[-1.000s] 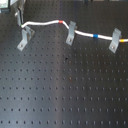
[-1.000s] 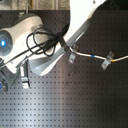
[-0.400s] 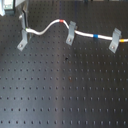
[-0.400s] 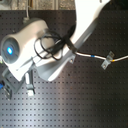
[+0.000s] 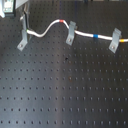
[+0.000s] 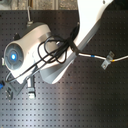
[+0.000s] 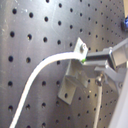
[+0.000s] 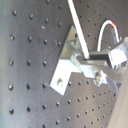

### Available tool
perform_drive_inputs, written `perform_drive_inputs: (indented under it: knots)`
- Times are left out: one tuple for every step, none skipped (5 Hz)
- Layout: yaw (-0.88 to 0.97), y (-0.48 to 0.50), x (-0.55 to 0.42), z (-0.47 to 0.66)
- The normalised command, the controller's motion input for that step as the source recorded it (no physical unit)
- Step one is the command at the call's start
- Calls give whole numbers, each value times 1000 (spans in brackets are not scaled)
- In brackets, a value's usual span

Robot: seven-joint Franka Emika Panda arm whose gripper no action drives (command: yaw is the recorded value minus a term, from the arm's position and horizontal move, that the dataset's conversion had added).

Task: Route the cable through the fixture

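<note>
In both wrist views the gripper has its fingers pinching the cable right at the forked top of a clip, the metal finger lying against the bracket. In the first exterior view the gripper stands over the clip at the first exterior view's left. From there the cable arcs right, its red band at the crest, passes the middle clip, then the blue band, and reaches the right clip. All stand on a black perforated board.
</note>
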Motion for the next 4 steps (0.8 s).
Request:
perform_drive_inputs:
  knots:
    - [9,-129,-281,-1]
    - [117,-17,-206,1]
    - [254,100,-100,0]
    - [271,180,-100,86]
